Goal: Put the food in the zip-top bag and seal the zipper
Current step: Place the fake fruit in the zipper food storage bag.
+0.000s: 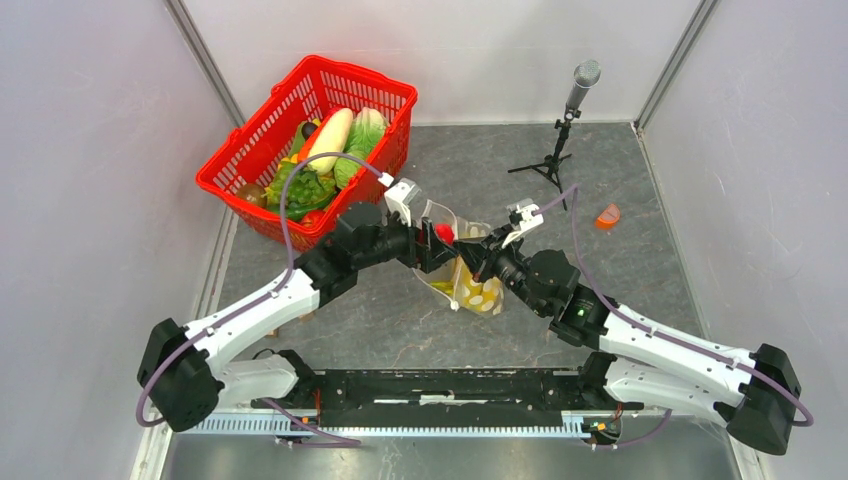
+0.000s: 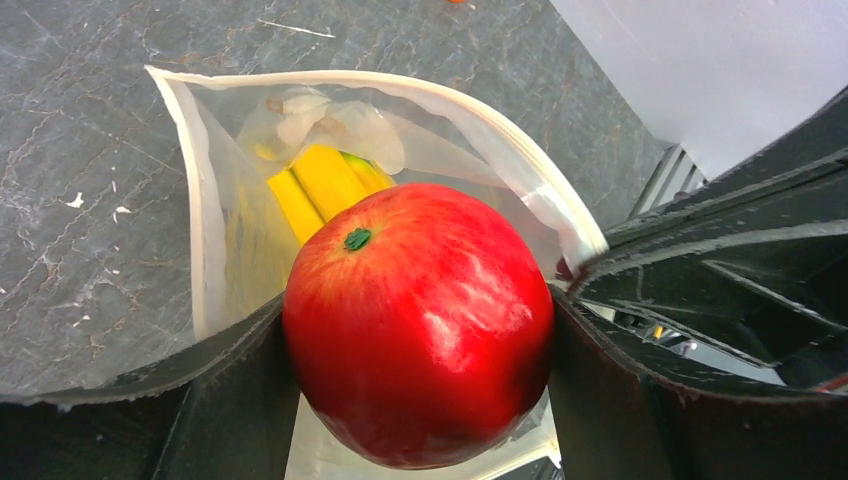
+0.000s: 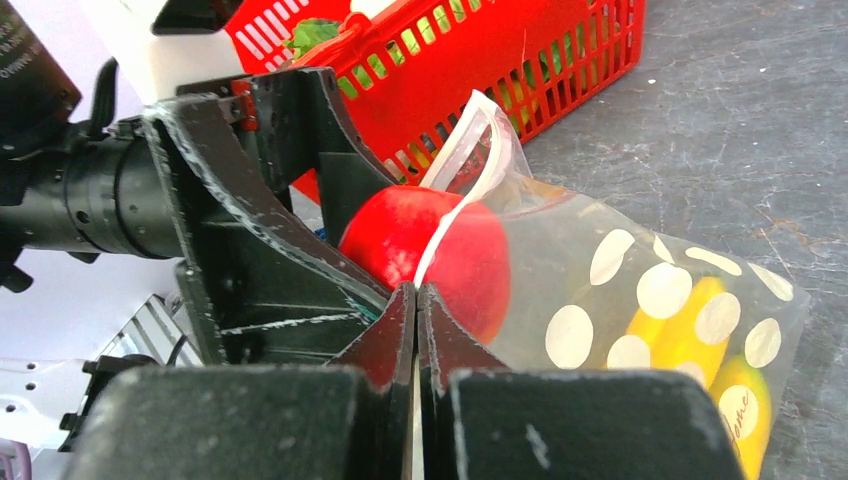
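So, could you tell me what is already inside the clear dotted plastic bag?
Yellow plastic toy bananas lie inside the clear dotted bag. The round red toy fruit, held at its mouth by the jaws of the left gripper, hides the rest.

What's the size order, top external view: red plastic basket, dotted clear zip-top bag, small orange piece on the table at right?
1. Red plastic basket
2. Dotted clear zip-top bag, partly hidden
3. Small orange piece

Glossy smooth plastic apple (image 2: 418, 320), clear thin plastic bag (image 2: 200, 200), matt veined tabletop (image 2: 90, 150).
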Robot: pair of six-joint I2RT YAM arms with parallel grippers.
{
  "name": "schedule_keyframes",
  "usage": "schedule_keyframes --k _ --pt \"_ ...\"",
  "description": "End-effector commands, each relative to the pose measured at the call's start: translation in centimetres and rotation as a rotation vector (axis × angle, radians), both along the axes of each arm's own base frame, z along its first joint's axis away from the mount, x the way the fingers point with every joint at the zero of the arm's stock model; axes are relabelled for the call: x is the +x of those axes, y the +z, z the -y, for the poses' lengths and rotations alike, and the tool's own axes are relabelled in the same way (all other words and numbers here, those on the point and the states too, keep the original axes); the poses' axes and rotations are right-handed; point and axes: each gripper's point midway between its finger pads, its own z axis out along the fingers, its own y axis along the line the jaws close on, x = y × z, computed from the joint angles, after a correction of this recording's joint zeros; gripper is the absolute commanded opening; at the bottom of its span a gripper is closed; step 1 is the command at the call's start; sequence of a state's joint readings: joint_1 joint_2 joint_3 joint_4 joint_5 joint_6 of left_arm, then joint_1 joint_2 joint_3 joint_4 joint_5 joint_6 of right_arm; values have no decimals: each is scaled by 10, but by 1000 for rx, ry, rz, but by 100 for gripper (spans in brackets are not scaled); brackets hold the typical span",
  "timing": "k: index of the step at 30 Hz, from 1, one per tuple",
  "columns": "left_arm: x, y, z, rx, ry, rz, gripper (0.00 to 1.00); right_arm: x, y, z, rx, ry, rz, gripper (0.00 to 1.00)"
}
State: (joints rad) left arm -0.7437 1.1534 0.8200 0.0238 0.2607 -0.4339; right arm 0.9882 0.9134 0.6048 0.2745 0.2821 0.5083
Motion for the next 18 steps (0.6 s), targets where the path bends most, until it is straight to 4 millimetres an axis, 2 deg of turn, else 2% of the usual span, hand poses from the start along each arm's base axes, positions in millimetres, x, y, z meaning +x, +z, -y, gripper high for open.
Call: schedule_keyframes --k 1,4,7,13,15,18 --pt "12 10 5 23 11 87 54 -4 16 -7 71 34 21 0" --pt "19 -4 2 78 47 65 55 -5 16 -6 75 34 20 0" --pt "23 -8 4 88 50 60 58 -5 17 -5 78 33 24 0" --pt "11 12 20 48 -58 81 74 0 12 7 74 -32 12 0" --pt "7 20 19 35 -72 99 81 3 8 12 69 -66 2 0" --pt "1 21 13 55 -85 103 86 6 4 18 62 -98 -8 0"
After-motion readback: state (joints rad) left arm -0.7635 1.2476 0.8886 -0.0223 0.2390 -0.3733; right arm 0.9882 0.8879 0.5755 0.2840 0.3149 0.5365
